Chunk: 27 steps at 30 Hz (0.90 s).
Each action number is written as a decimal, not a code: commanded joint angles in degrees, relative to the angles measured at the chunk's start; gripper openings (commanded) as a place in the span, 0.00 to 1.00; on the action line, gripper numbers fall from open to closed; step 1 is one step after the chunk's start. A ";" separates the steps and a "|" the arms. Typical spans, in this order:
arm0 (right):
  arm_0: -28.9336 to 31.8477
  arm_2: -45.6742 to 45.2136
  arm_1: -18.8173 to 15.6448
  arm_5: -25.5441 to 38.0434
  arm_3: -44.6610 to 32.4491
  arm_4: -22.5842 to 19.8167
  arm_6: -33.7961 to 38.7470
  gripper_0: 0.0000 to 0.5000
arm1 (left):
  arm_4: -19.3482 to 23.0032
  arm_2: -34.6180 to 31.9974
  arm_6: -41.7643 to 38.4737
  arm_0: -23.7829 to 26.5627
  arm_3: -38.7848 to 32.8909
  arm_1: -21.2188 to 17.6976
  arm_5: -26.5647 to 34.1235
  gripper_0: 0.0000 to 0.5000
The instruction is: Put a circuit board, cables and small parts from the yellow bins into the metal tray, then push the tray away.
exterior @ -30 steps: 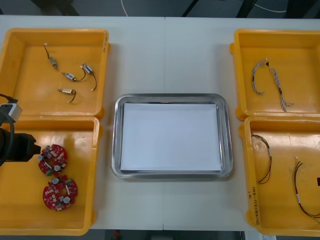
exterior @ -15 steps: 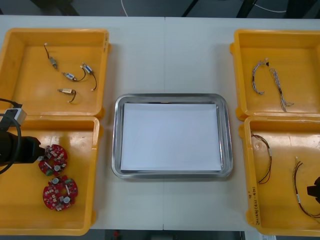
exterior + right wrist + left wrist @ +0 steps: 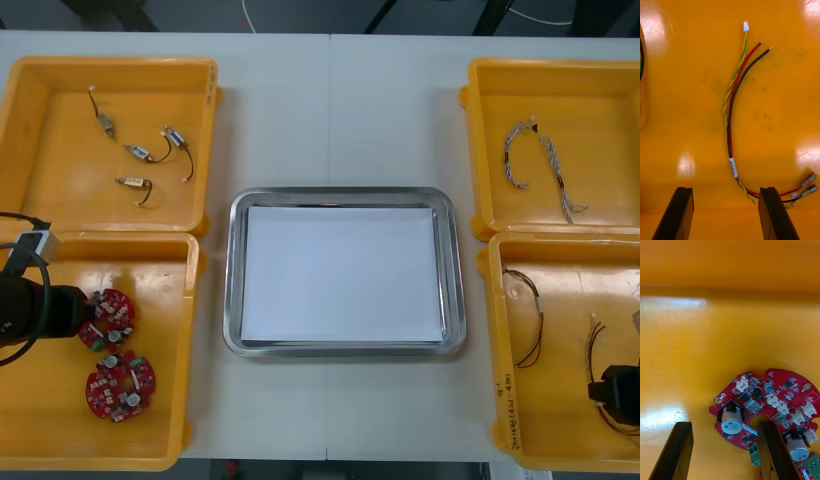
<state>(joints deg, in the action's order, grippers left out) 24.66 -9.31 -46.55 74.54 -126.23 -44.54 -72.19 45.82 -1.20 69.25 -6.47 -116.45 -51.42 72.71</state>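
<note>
Two round red circuit boards lie in the near left yellow bin: one nearer the bin's far wall, the other just in front of it. My left gripper is low in that bin at the first board's left edge. In the left wrist view it stands open, one finger over the board. My right gripper hovers in the near right bin, open, with the red and yellow cable lying between and beyond its fingers.
The metal tray, white inside, sits mid-table. Small metal parts lie in the far left bin, a twisted blue and white cable in the far right bin. Another cable lies in the near right bin.
My left gripper has come down beside the circuit board. My right gripper has come in from the right edge over the red and yellow cable.
</note>
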 commanded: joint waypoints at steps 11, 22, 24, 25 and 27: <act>1.88 6.32 -2.58 -9.32 5.56 3.49 -3.39 1.00 | -1.79 2.08 8.80 -2.06 1.75 -2.46 -4.33 1.00; 1.88 7.72 -2.76 -12.57 7.41 3.23 -3.75 1.00 | -2.93 4.10 8.27 -2.06 2.54 -2.46 -6.70 1.00; 1.88 8.25 -2.76 -13.10 7.85 3.32 -3.75 1.00 | -2.93 4.10 8.27 -2.15 2.46 -2.46 -6.70 1.00; 1.97 8.34 -2.76 -13.37 8.11 3.32 -3.75 1.00 | -2.84 4.10 8.36 -2.15 2.54 -2.46 -6.70 1.00; 1.97 8.60 -2.76 -13.81 8.55 3.23 -3.83 1.00 | -2.84 4.10 8.36 -2.15 2.54 -2.46 -6.70 0.66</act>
<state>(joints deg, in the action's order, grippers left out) 24.91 -1.92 -47.30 61.62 -118.17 -41.03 -74.72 43.57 1.96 69.51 -7.02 -114.26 -51.55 66.62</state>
